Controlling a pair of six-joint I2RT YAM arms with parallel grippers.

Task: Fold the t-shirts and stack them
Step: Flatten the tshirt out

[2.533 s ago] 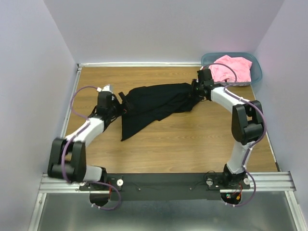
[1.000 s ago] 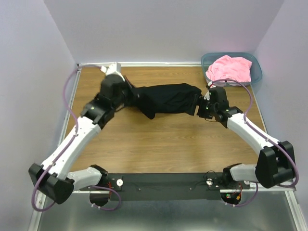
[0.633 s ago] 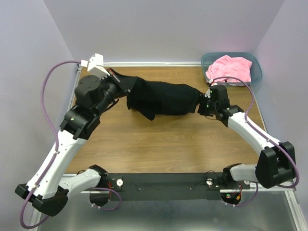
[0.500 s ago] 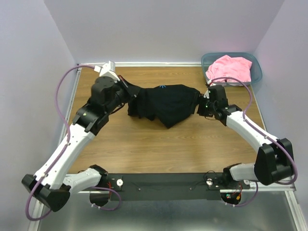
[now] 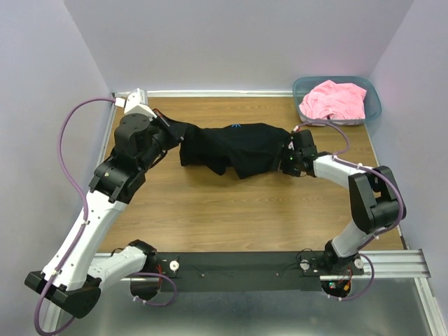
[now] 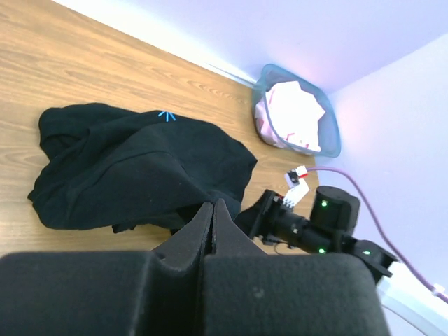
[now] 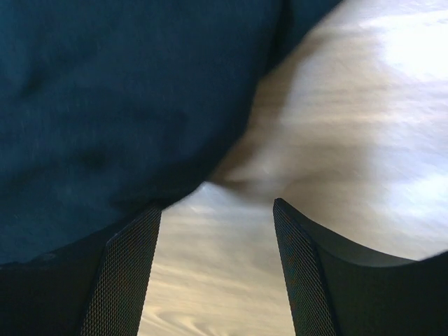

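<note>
Black t-shirt [image 5: 231,143] bunched in a rumpled strip, blue mark [image 5: 236,127] on top, left gripper [image 6: 213,210] pressed together, right gripper [image 7: 217,210] spread.

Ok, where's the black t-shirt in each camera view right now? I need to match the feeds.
Top external: the black t-shirt lies bunched on the far middle of the table.
Left wrist: the black t-shirt spreads from the left edge to the centre.
Right wrist: the black t-shirt fills the upper left, blurred.
Shared landmark: the wooden table top beneath it, seen in all three views.
</note>
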